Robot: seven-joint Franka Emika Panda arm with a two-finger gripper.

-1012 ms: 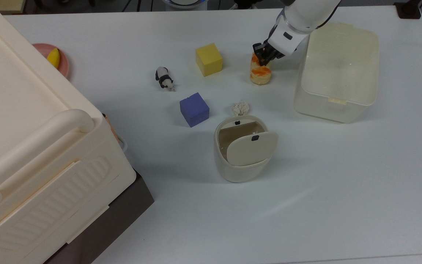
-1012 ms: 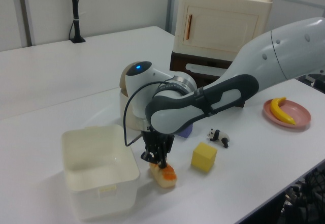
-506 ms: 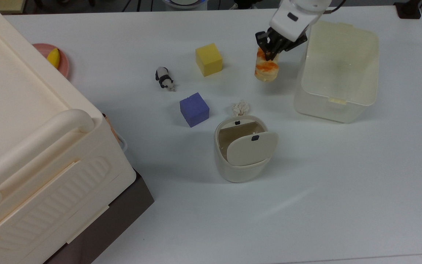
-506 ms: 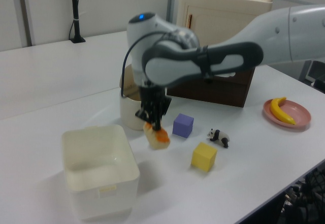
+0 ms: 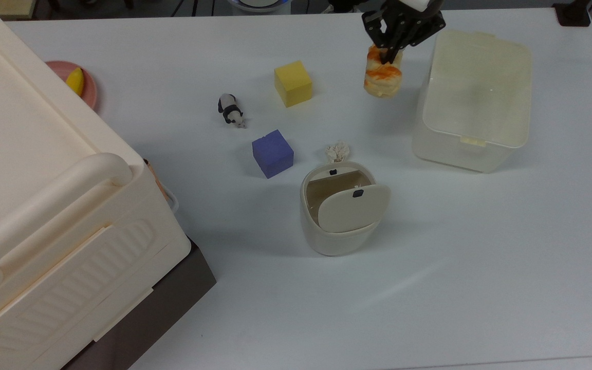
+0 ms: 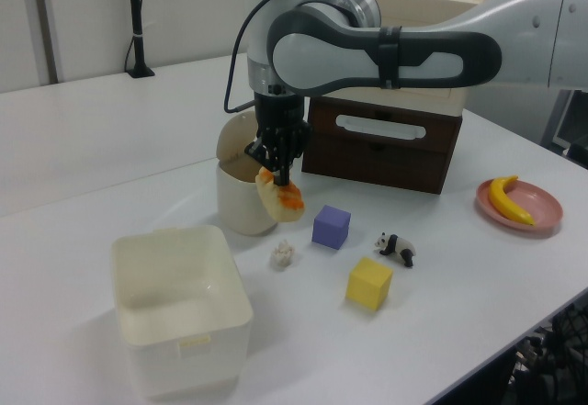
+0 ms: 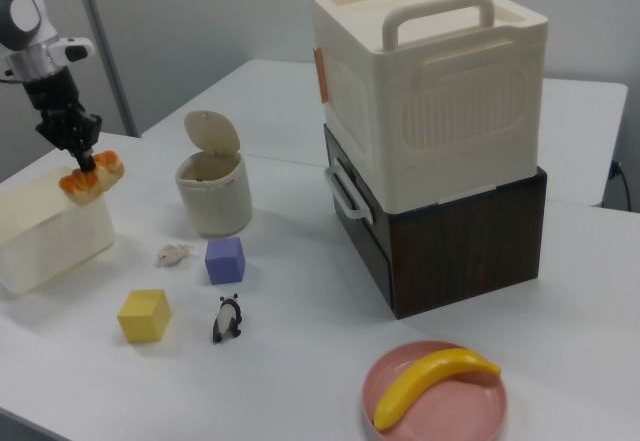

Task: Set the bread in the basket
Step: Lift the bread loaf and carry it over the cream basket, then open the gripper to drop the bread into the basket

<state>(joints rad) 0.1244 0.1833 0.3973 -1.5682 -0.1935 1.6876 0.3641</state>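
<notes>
The bread (image 5: 383,76) (image 6: 281,199) (image 7: 92,178), a pale tan piece with an orange glazed top, hangs in the air well above the table. My gripper (image 5: 393,50) (image 6: 278,177) (image 7: 88,164) is shut on its upper end. The basket (image 5: 473,97) (image 6: 180,309) (image 7: 45,229), a cream-white rectangular tub with nothing in it, stands just to the top view's right of the bread. In the left view the bread hangs above and to the right of the tub.
A yellow cube (image 5: 293,82), a purple cube (image 5: 272,153), a toy panda (image 5: 230,110) and a small crumpled white piece (image 5: 337,150) lie on the table. A round swing-lid bin (image 5: 340,208) stands near the middle. A large ribbed box (image 5: 44,216) and a plate with a banana (image 5: 76,82) are at the top view's left.
My gripper has lifted the bread from near the table to well above it, and shifted slightly toward the basket in the top view.
</notes>
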